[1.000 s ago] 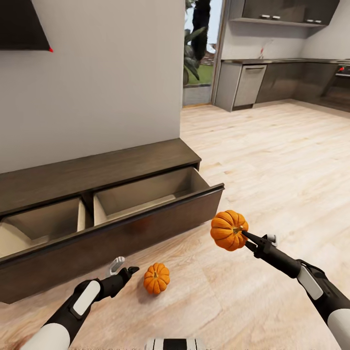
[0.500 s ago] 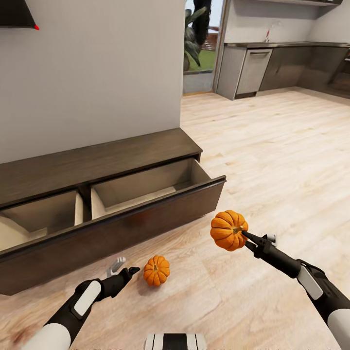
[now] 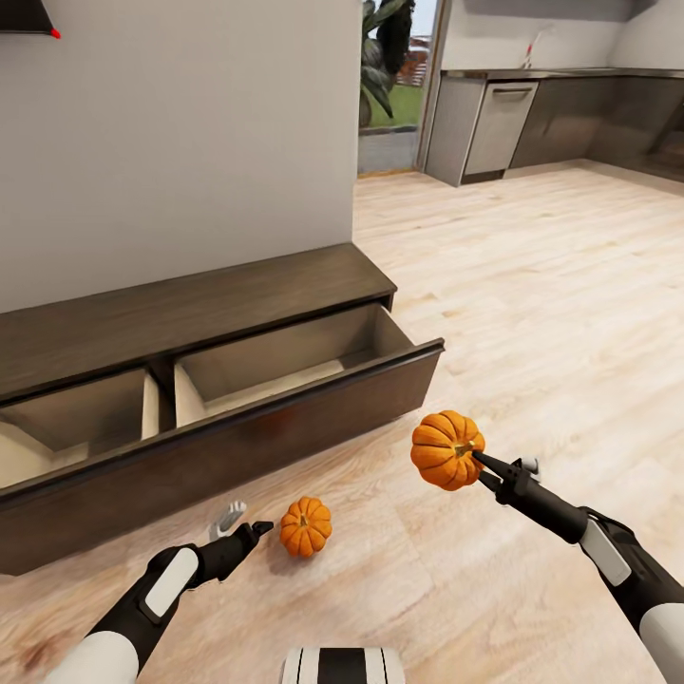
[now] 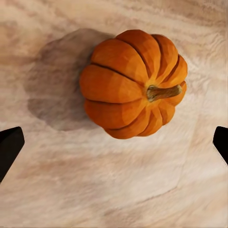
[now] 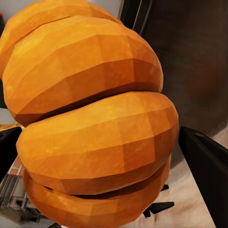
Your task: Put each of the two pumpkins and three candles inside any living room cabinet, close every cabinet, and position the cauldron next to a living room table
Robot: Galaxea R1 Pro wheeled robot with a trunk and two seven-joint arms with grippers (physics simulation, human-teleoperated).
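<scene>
Orange pumpkin [image 3: 446, 449] clamped aloft in right pincer [image 3: 478, 462]; second pumpkin [image 3: 305, 527] on floor [image 3: 532, 285] between parted left pincer [image 3: 242, 523] tips: lower squarely, then close around ribs; cabinet [image 3: 275, 375] drawers open.

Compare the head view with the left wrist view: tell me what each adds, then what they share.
Head view alone: the right gripper holding a pumpkin above the floor, and the cabinet with its pull-out front open, showing two light wooden compartments with nothing visible in them. Left wrist view alone: the second pumpkin's stem lying sideways, and its shadow on the boards. Shared: the second pumpkin on the wooden floor, just ahead of the left gripper, whose fingers are spread and not touching it.
</scene>
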